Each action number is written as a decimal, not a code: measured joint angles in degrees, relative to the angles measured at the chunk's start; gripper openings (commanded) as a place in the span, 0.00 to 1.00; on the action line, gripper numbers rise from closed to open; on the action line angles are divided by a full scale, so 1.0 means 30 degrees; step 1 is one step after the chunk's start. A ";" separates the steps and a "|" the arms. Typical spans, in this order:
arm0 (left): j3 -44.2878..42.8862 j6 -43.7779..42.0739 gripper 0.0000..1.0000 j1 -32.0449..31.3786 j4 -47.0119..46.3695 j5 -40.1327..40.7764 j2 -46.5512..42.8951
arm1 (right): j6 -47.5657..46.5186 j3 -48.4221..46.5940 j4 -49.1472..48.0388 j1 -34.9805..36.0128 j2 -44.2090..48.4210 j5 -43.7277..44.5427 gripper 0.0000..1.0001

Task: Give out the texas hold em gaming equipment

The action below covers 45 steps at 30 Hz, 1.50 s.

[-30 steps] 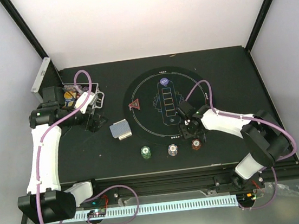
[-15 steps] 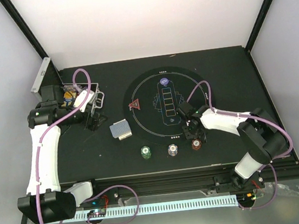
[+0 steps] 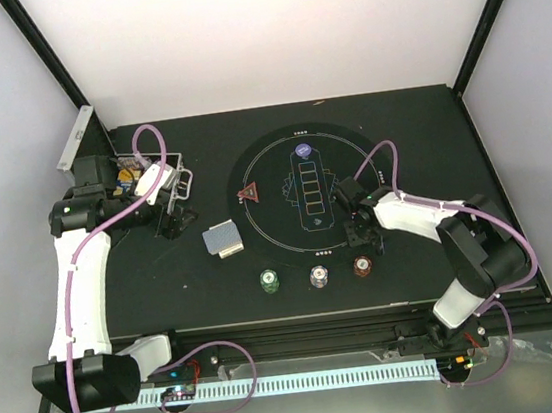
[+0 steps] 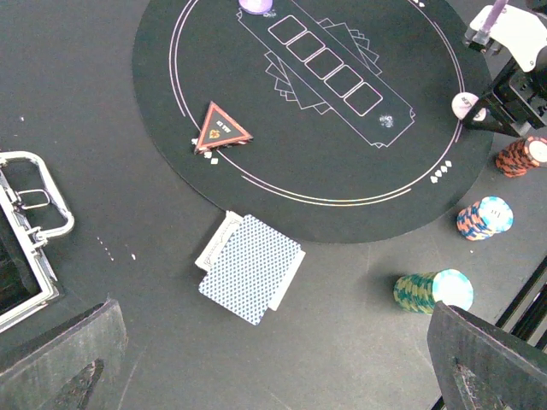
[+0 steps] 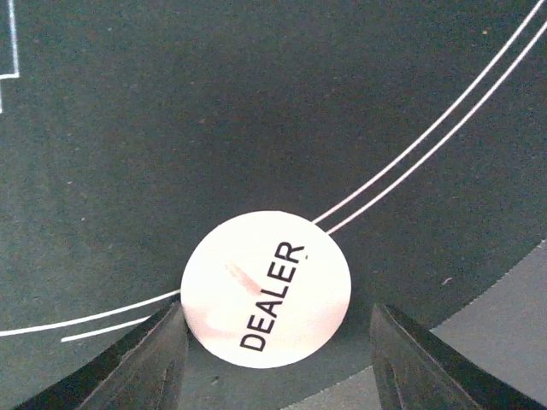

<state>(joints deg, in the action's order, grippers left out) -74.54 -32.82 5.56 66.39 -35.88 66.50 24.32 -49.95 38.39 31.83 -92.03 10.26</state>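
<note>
Now the DEALER disc [image 5: 266, 289] lies inside the open right gripper [image 5: 278, 320].

Even bright overhead light, soft short shadows by the chip stacks [image 4: 432, 290], right-wrist close-up perhaps slightly soft.

Silver metal case [image 3: 178, 182] at the left of a black table [image 3: 418, 129], round printed mat [image 3: 268, 220] mid-table.
</note>
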 measured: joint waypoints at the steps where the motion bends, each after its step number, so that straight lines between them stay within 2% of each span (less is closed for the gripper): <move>1: 0.0000 0.0000 0.99 0.0000 0.0000 -0.0015 0.0000 | -0.0007 0.0007 0.0000 -0.0087 0.0000 0.0036 0.61; 5: 0.0000 -0.0036 0.99 0.0000 0.0007 -0.0058 0.0029 | -0.0073 -0.0029 0.0138 -0.0248 0.0087 0.0080 0.73; 9: 0.0000 -0.0284 0.99 0.0000 0.0087 -0.0117 0.0291 | -0.0117 -0.0794 0.1173 0.0022 0.0998 0.0444 0.77; 17: -0.0583 -0.0211 0.99 0.0000 0.0495 0.0036 0.1384 | 0.0634 -0.5501 0.3541 0.3563 0.3315 0.1705 0.95; 22: -0.0962 0.0525 0.99 0.0000 0.0211 0.0401 0.1486 | 0.1617 -0.8422 0.4291 0.7890 0.2535 0.1705 0.95; 27: -0.0852 0.1195 0.99 0.0000 -0.0226 0.0918 0.1523 | 0.2346 -1.0717 0.4379 1.1846 -0.0321 0.0867 0.94; 29: -0.0852 0.1341 0.99 0.0000 -0.0299 0.0962 0.1515 | 0.2521 -1.1271 0.4415 1.2757 -0.1530 0.0568 0.94; 34: -0.0758 0.1377 0.99 0.0000 -0.0328 0.0838 0.1209 | 0.2863 -1.1293 0.4371 1.3449 -0.3395 -0.0117 0.90; 45: -0.0736 0.1428 0.99 0.0000 -0.0517 0.0291 0.0532 | 0.3104 -1.1016 0.4226 1.3340 -0.4320 -0.0430 0.77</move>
<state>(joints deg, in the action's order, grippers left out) -76.75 -28.53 5.56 64.84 -35.00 68.10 33.63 -83.00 51.07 71.85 -104.99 8.97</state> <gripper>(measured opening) 0.989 0.792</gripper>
